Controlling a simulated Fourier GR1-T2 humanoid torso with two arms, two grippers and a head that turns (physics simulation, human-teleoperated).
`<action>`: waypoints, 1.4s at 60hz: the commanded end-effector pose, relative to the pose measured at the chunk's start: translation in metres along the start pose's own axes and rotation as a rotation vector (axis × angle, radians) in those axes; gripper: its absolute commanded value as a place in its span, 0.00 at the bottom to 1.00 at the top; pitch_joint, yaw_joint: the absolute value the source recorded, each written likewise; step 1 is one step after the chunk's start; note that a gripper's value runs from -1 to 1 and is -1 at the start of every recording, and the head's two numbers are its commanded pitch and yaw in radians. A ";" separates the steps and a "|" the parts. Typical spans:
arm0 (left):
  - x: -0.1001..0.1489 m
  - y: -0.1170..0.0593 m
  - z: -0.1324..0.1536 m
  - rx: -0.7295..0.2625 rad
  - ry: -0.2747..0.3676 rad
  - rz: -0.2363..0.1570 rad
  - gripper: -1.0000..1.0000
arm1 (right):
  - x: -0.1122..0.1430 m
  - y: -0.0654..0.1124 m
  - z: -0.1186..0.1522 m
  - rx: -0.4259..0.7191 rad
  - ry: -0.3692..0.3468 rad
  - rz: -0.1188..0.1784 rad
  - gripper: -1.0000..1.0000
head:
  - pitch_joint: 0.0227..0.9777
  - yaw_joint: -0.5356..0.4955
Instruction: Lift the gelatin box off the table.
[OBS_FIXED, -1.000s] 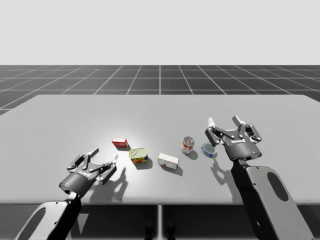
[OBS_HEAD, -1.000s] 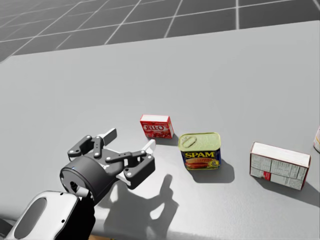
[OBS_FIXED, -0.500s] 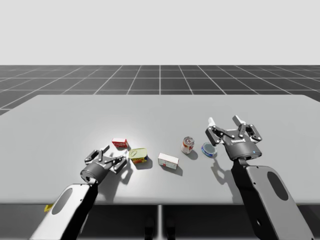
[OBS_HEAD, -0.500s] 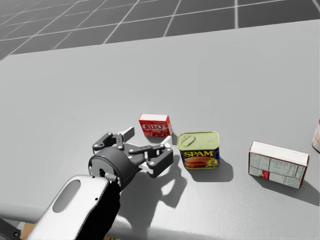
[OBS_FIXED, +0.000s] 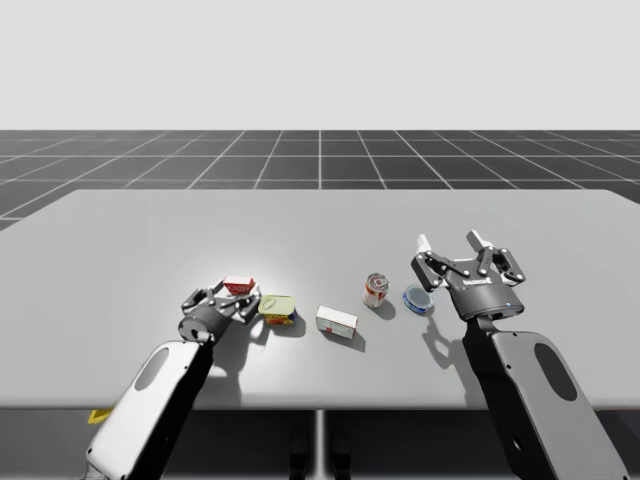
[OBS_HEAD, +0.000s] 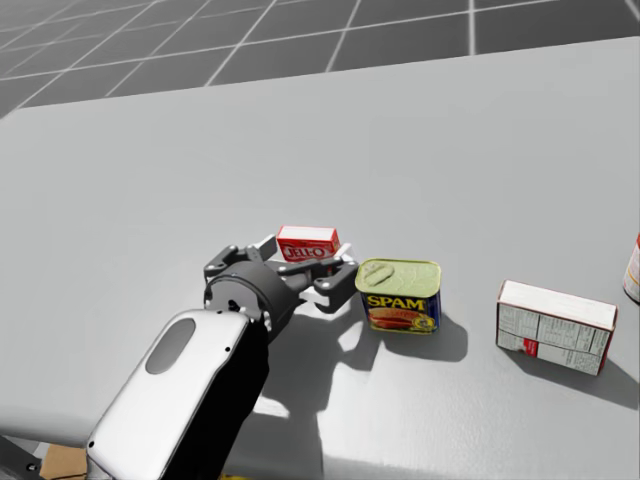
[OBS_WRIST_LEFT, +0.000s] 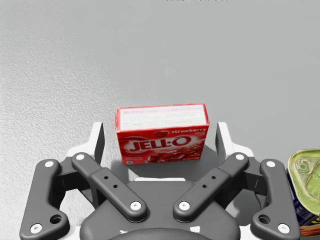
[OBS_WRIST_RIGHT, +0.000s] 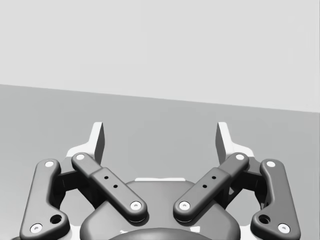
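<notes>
The small red gelatin box (OBS_FIXED: 238, 286) (OBS_HEAD: 307, 243) stands on its long narrow side on the grey table (OBS_FIXED: 120, 250). My left gripper (OBS_FIXED: 231, 302) (OBS_HEAD: 305, 250) (OBS_WRIST_LEFT: 160, 135) is open and low over the table, one white fingertip on each side of the box (OBS_WRIST_LEFT: 161, 133). A narrow gap shows between each fingertip and the box's ends. My right gripper (OBS_FIXED: 447, 242) (OBS_WRIST_RIGHT: 160, 137) hangs open above the table's right part, with nothing between its fingers.
A blue rectangular can with a yellow lid (OBS_FIXED: 278, 308) (OBS_HEAD: 400, 295) (OBS_WRIST_LEFT: 305, 185) stands close beside my left gripper's right finger. Further right are a white box (OBS_FIXED: 336, 322) (OBS_HEAD: 555, 328), a red round can (OBS_FIXED: 376, 290) and a flat blue can (OBS_FIXED: 418, 298) under my right gripper.
My left arm has reached forward along the table, bringing its open gripper from short of the gelatin box to around it. The box and my right arm have not moved.
</notes>
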 end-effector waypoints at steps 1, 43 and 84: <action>0.003 -0.002 -0.012 0.020 0.013 0.022 0.00 | 0.000 0.000 0.000 -0.002 -0.002 0.004 0.00 | 0.79 0.82; -0.010 -0.008 -0.010 -0.009 0.050 0.011 0.99 | 0.000 -0.001 0.000 -0.011 0.001 0.010 0.00 | 0.55 0.86; 0.041 -0.006 0.021 0.015 -0.045 -0.081 1.00 | -0.001 -0.002 0.000 -0.011 0.009 0.008 0.00 | 0.41 0.89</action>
